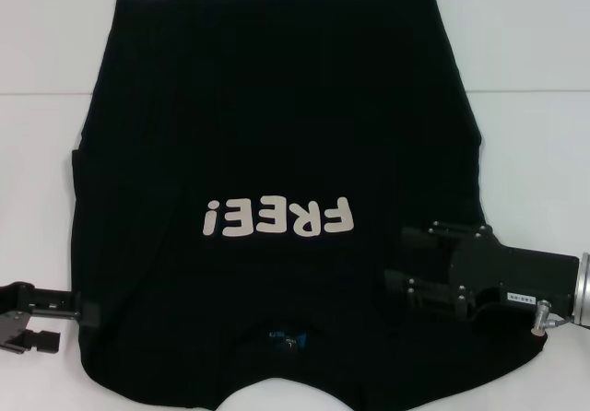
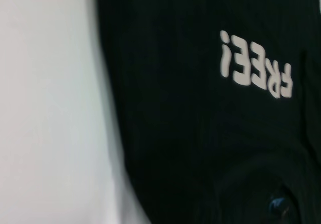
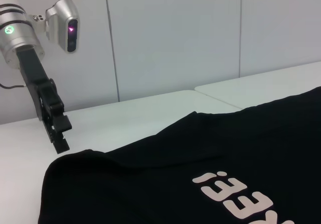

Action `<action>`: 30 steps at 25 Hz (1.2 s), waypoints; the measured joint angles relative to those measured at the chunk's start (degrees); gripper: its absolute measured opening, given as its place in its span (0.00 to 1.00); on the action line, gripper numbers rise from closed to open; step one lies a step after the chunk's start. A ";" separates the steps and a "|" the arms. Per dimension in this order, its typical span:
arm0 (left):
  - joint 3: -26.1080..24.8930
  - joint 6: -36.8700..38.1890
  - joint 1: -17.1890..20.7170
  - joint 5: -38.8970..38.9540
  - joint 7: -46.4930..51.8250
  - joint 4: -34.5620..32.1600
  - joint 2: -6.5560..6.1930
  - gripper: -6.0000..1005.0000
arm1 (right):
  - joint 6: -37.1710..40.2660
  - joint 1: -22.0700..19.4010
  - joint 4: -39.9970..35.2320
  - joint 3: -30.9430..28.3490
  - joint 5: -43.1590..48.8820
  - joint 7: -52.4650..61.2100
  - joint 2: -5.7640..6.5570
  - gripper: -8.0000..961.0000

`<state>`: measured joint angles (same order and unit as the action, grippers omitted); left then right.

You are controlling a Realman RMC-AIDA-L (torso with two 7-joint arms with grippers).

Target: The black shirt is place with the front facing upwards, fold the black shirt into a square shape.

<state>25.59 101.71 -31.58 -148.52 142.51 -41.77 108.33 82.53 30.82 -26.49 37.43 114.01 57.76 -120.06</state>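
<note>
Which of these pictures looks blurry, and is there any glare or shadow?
Left wrist view: soft, the shirt edge smeared, a faint shadow beside it on the table. Head view: sharper, lettering crisp, even light, black cloth hides its folds. Right wrist view: clear, no glare, only small lights glowing on the left arm.

Bright, even, diffuse light throughout; only faint soft shadows along the edge of the black shirt (image 1: pixel 277 135) on the white table (image 1: pixel 535 144). Fabric folds nearly lost in the dark. Soft focus in the head view, smeared blur in the left wrist view.
</note>
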 joint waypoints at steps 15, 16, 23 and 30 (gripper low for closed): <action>6.72 -2.84 -0.49 -0.13 -0.22 0.04 1.23 0.90 | -0.30 -0.15 0.47 -0.24 -0.02 -0.61 0.00 0.71; 7.73 -3.31 -0.74 -0.15 0.11 0.00 1.28 0.89 | -0.32 -0.15 0.47 -0.24 -0.02 -0.62 0.00 0.71; 10.47 -5.00 -2.14 -2.38 1.26 -0.08 1.79 0.86 | -0.37 -0.11 0.47 -0.38 -0.02 -0.63 0.00 0.70; 11.27 -6.25 -3.47 -5.59 2.49 -1.64 3.08 0.83 | -0.37 -0.12 0.48 -1.11 -0.05 -0.63 0.00 0.71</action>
<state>36.86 95.46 -35.05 -154.11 145.00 -43.41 111.41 82.15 30.70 -26.01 36.32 113.96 57.13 -120.06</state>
